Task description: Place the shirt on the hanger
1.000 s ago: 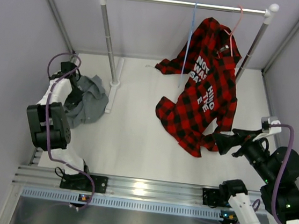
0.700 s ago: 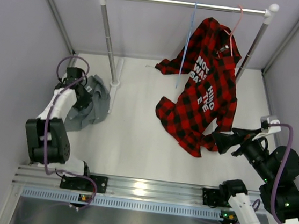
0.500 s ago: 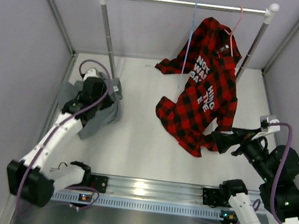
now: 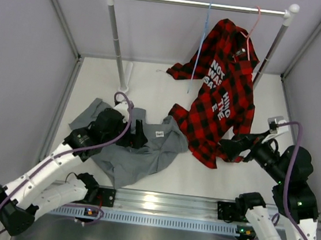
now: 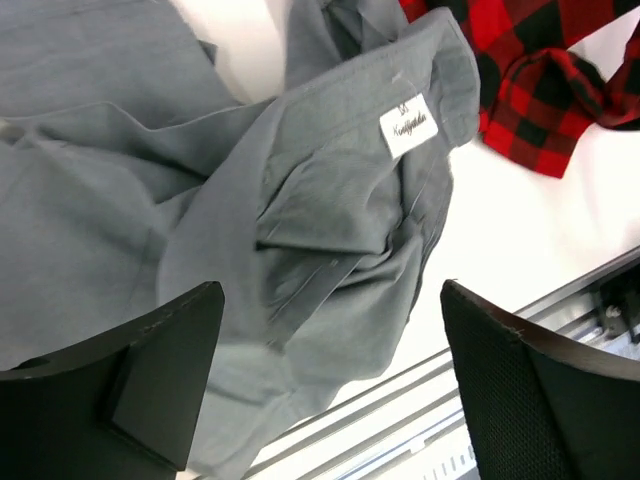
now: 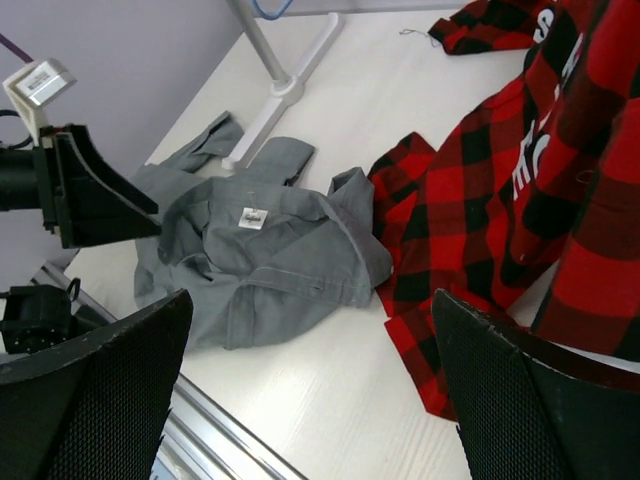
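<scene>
Here's the grey shirt (image 4: 145, 153), lying crumpled on the white counter (image 4: 152, 90) at front left, its collar turned toward the middle and the small white neck label (image 5: 408, 124) facing up. The left end effector (image 4: 138, 135) sits right over the collar area with its fingers (image 5: 135, 385) spread wide. Nothing is clamped between them, and in the left wrist view the fabric lies loose underneath. Over on the right, the right end effector (image 4: 231, 147) is just as wide open and empty, poised at the lower hem of the red-and-black plaid shirt (image 4: 221, 98). That plaid shirt droops from a pink hanger (image 4: 255, 20) on the rail (image 4: 162, 0) and trails down onto the counter. The grey shirt's right edge just meets the plaid hem. And the light-blue hanger (image 4: 201, 43)? It's up on the same rail, just left of the plaid shirt, bare, well apart from the grey shirt below.
</scene>
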